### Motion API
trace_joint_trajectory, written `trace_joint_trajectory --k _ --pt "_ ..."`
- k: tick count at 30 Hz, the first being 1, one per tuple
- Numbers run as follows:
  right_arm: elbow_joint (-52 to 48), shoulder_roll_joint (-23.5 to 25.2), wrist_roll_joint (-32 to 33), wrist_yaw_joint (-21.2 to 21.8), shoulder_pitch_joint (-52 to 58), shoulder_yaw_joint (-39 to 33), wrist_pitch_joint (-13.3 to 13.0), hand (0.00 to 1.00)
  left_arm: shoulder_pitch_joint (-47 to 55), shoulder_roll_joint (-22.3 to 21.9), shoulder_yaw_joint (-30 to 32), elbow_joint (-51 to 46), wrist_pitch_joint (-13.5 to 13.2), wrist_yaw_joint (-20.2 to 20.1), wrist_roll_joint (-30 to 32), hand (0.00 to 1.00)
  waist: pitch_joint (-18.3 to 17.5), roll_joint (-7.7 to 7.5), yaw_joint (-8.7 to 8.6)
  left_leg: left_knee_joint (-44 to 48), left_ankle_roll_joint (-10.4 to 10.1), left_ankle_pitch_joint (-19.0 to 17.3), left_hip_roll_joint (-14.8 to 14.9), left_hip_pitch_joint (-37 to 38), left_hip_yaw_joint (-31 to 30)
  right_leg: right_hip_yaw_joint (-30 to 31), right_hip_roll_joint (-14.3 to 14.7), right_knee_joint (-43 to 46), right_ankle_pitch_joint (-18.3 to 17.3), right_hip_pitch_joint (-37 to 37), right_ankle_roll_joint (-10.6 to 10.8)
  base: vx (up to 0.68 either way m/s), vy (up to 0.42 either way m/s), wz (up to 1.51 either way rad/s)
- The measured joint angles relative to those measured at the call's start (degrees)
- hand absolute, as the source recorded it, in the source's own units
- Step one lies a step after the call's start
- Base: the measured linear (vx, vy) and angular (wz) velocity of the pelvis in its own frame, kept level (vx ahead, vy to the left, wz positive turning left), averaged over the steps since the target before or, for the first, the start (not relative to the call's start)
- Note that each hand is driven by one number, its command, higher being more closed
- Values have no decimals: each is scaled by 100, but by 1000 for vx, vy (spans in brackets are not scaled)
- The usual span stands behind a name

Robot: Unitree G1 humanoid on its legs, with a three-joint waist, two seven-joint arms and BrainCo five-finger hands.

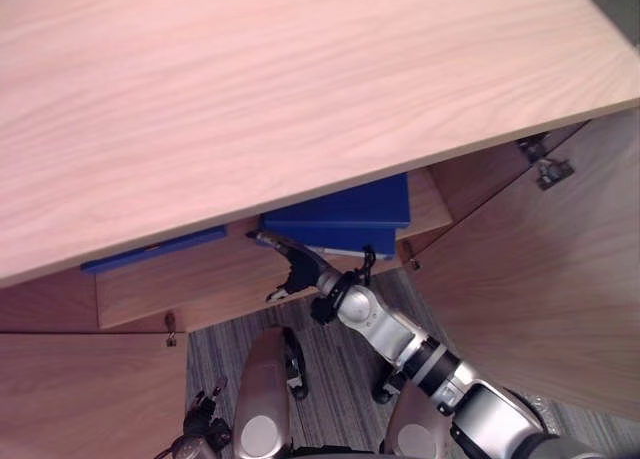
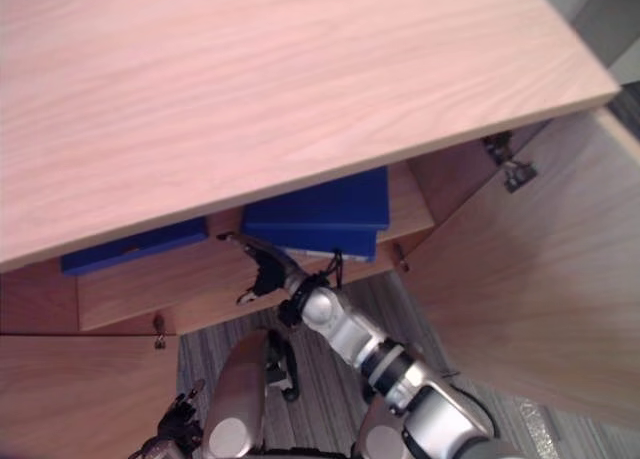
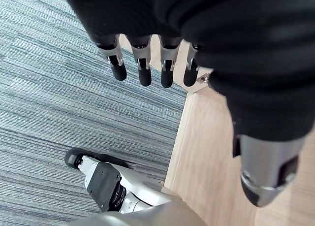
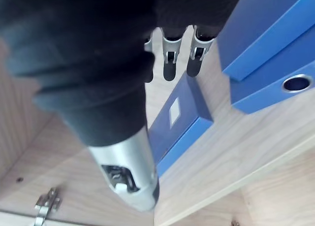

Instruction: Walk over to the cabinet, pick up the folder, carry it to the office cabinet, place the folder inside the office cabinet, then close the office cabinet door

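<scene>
- Folders: stacked blue folders lie flat on the shelf inside the open office cabinet, toward its right side under the cabinet top.
- A single blue folder lies flat on the same shelf, further left and apart from the stack. It carries a small white label on its upper face.
- Neither hand holds a folder; which folder was the carried one cannot be told.
- Right hand is stretched toward the shelf's front edge, between the stack and the single folder. Its fingers are straight and released, pointing toward the single folder, with no contact visible.
- Left hand hangs low at the robot's left side. Its fingers are relaxed and empty above the grey striped carpet.
- Right door stands open, swung out toward the robot, with a metal hinge near its upper edge.
- Left door also stands open, at the lower left of the head views.
</scene>
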Motion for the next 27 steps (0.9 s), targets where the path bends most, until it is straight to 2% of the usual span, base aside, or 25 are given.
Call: trace_joint_trajectory --k 3,6,9,13,17,23,27 --pt "-44 -27 -81 0 -153 52 -2 0 -97 19 -129 12 -29 10 -3 0 39 55 62 502 84 -148 -120 -611 -51 150 -223 557 -173 -597 48 12 65 21" --pt "-44 -194 -157 8 -309 156 -2 0 -186 16 -284 -54 -27 22 8 0 116 173 168 820 151 -211 -148 -1125 -54 295 -310 848 -193 -1117 77 25 97 5" --pt "-44 -277 -550 9 -586 145 2 0 -187 24 -335 -167 -32 23 36 0 157 253 293 1065 184 -230 -159 -1673 -38 442 -357 1069 -196 -1702 84 25 111 2" --pt "-52 -422 -778 2 -907 135 5 0 -136 7 -325 -342 -36 60 49 0 183 266 467 1248 194 -225 -183 -2298 34 696 -385 1313 -195 -2470 87 26 71 0" --pt "-228 -668 -968 1 -948 -6 16 0 -52 -121 -319 -664 -46 77 50 0 196 268 459 1372 232 -205 -253 -2657 41 905 -416 1535 -242 -2912 114 44 22 9" --pt "-1016 -1205 -967 -97 -907 -769 -19 0 94 -274 -317 -1265 -141 74 52 0 267 266 423 1621 232 -206 -243 -3223 1 1034 -444 1902 -384 -3551 60 18 -14 4" --pt "-1381 -1509 -967 -140 -851 -859 -90 0 273 -280 -312 -1557 -137 69 47 0 280 246 377 1709 234 -205 -221 -3452 -15 1069 -443 2029 -432 -3800 28 0 0 0"
